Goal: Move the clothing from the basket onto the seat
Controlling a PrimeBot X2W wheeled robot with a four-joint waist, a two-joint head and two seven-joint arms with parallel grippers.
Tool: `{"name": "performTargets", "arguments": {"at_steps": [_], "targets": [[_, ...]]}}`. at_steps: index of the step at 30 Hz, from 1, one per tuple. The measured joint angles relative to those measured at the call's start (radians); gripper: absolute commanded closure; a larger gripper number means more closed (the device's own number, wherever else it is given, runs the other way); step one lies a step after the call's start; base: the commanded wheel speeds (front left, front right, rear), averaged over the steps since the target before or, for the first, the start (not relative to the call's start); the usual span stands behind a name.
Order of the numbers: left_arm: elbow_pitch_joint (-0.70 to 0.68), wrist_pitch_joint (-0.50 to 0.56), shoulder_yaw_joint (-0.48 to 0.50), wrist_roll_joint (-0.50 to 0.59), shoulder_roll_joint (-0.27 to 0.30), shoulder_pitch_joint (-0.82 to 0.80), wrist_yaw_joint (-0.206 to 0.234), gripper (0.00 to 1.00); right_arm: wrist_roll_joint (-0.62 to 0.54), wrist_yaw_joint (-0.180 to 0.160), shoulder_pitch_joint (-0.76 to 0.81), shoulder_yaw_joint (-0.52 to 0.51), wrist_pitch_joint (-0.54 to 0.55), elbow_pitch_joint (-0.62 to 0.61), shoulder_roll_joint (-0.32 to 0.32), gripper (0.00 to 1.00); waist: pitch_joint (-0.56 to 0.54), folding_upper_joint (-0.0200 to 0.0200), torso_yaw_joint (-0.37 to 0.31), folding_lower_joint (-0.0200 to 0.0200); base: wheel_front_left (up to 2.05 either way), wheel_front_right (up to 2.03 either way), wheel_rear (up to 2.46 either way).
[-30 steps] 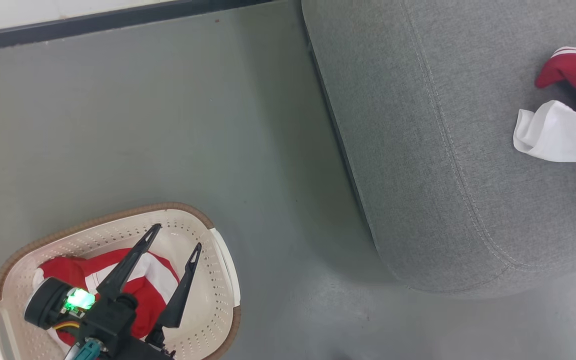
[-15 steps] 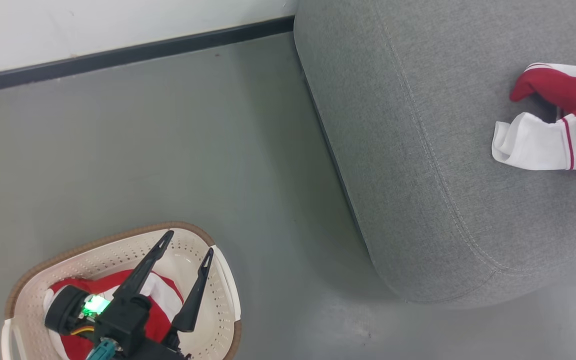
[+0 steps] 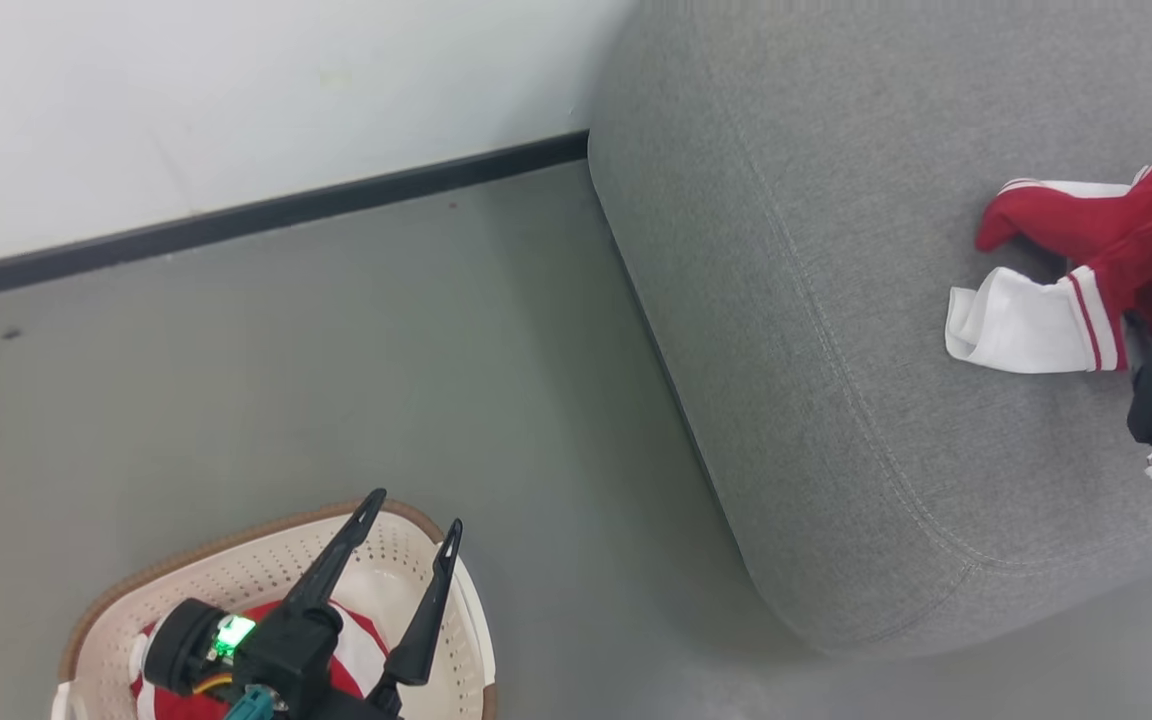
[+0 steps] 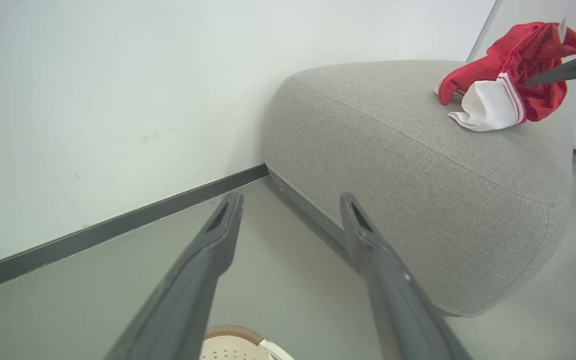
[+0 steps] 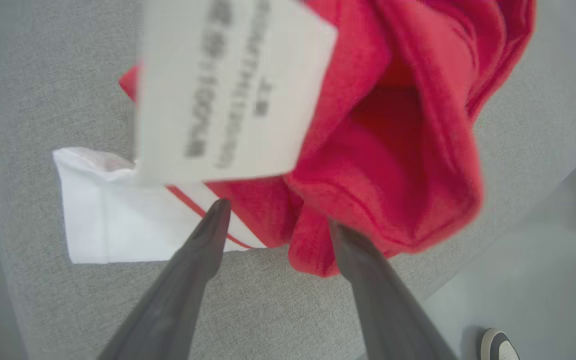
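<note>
Head view: a grey-green seat [image 3: 836,300] takes up the right of the floor [image 3: 336,380], well apart from the cream basket [image 3: 236,575] at lower left, as a two-armed robot works through a laundry transfer. One red-and-white garment [image 3: 1086,230] lies crumpled on the seat top, its white cuff turned toward the basket side. More clothing [image 3: 364,650] sits in the basket, largely hidden under the left arm, so its long axis cannot be read. The coming move appears to turn on the garment on the seat. The clothing in the basket lies below and behind the fingertips of the left gripper [image 3: 415,510], which hangs over the basket's far rim with its fingers aimed up and away, toward the wall [image 3: 236,100] and the seat. In the left wrist view the basket rim shows just at the bottom edge, under the fingers, which suggests the gripper would have to tip down and draw back to reach the cloth. The left arm is plainly the nearer of the two. Its jaws stand spread wide and hold nothing. The right gripper [image 5: 278,214] is over the seat, jaws likewise spread wide and pinching nothing. A red fold of the garment sits just beyond its fingertips, and whether it brushes them cannot be told. A white sewn label [image 5: 233,90], its print blurred, sticks up from the garment close to the right wrist camera.
</note>
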Motion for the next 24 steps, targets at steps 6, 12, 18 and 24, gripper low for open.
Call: {"name": "performTargets", "arguments": {"at_steps": [6,12,18,24], "targets": [[0.016,0.0,0.0,0.0,-0.03,0.016,0.0,0.0,-0.014,0.007,0.028,0.04,-0.02,-0.074,0.033,0.0,-0.059,0.0,0.001,0.0,0.0,0.0,0.0],[0.037,0.0,-0.001,0.0,-0.055,0.016,0.0,0.0,0.045,0.008,0.1,0.127,-0.062,-0.17,0.063,0.0,-0.111,0.0,0.006,0.0,0.0,0.0,0.0],[0.05,0.0,-0.002,0.0,-0.085,0.015,0.0,0.0,0.14,0.008,0.178,0.243,-0.171,-0.344,0.05,0.0,-0.154,0.0,0.026,0.0,0.0,0.0,0.0],[0.07,0.0,0.004,-0.001,-0.098,0.011,0.0,0.0,0.267,0.008,0.263,0.346,-0.351,-0.581,-0.02,0.0,-0.189,0.0,0.07,0.0001,0.0,0.0,0.0]]}}
